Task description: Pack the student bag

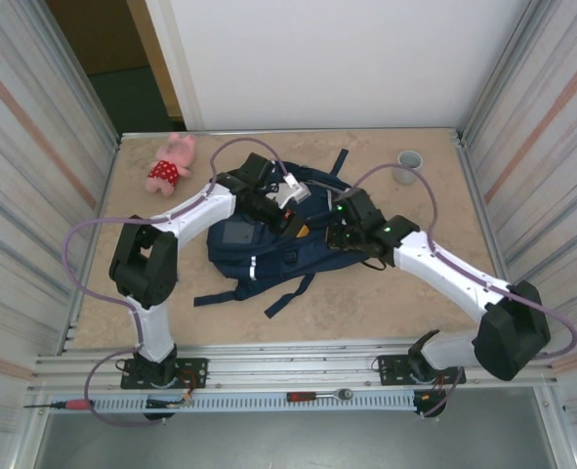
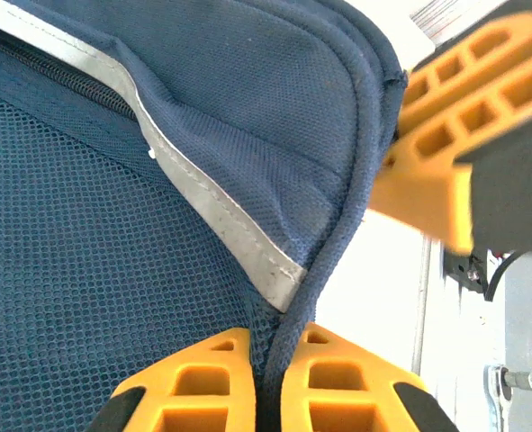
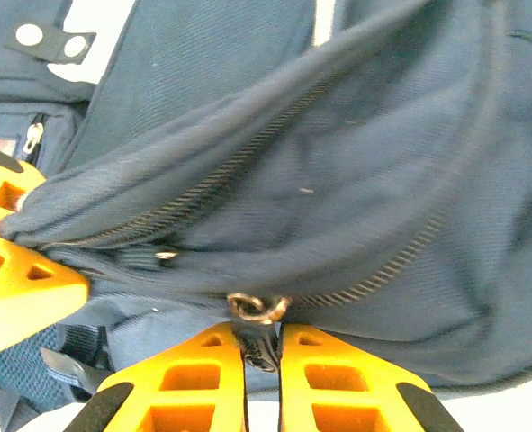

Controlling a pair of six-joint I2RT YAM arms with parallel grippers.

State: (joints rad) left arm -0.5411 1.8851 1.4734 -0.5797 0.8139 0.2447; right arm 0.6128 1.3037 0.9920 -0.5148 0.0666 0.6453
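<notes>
Orange fingers [image 2: 202, 389] of the left gripper [image 2: 270, 382] sit closest, clenched on a piped seam [image 2: 338, 243] of the student bag [image 1: 259, 256]; the right gripper [image 3: 261, 360] is pinched just as tight on a zip pull [image 3: 258, 310] of the same bag; both claws are close beside each other; the navy bag lies in the middle of the table [image 1: 386, 303], between the arms; a pink plush toy [image 1: 174, 163] sits at the far left corner, a grey cup [image 1: 409, 161] far right.
</notes>
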